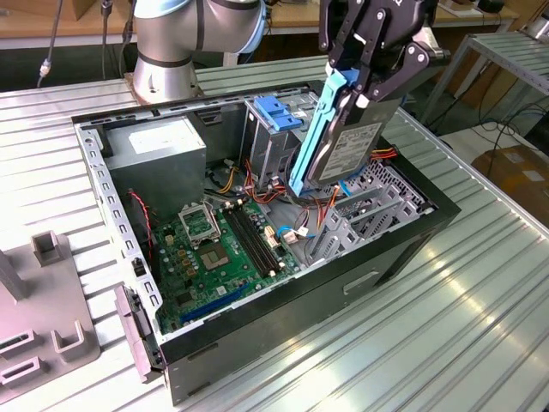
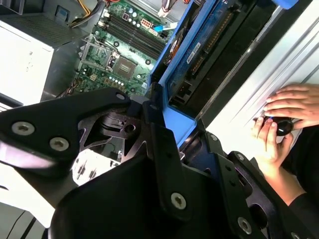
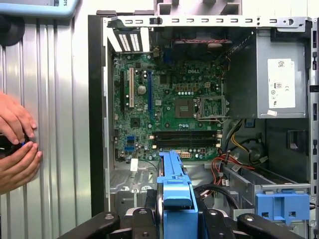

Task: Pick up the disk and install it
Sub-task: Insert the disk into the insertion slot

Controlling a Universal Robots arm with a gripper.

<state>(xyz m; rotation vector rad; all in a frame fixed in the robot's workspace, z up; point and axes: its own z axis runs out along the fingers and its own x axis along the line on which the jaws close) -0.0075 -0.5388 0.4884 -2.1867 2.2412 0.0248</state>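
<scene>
Exterior view, upper right of the frame: my gripper (image 1: pixel 364 81) is clamped on the disk (image 1: pixel 347 150), gripping its upper end, one finger on each flat face as far as I can tell. The disk hangs edge-up and slightly tilted over the open computer case (image 1: pixel 103 184), just beside the drive cage with the blue latch (image 1: pixel 279 112), and is not seated anywhere.

I judge it dense and rigid, heavy for its size, and its smooth metal faces could slip if my pinch eases. The blue rails (image 1: pixel 310 137) are plastic and probably flex. The circuit board (image 2: pixel 199 47) on its underside, in the second wrist view, looks like the fragile part. I'd hold it by the metal body, never the board.

Under it, mid-frame, loose cables (image 1: pixel 257 183) crowd the gap by the cage. The motherboard (image 1: pixel 223 249) lies lower left of them, and the power supply (image 1: pixel 159 146) sits at left centre.

Around the case is a ribbed metal table (image 1: pixel 480 300), with a grey fixture (image 1: pixel 43 330) at lower left. In the first wrist view a person's hands (image 3: pixel 15 144) rest on the table near the case.
</scene>
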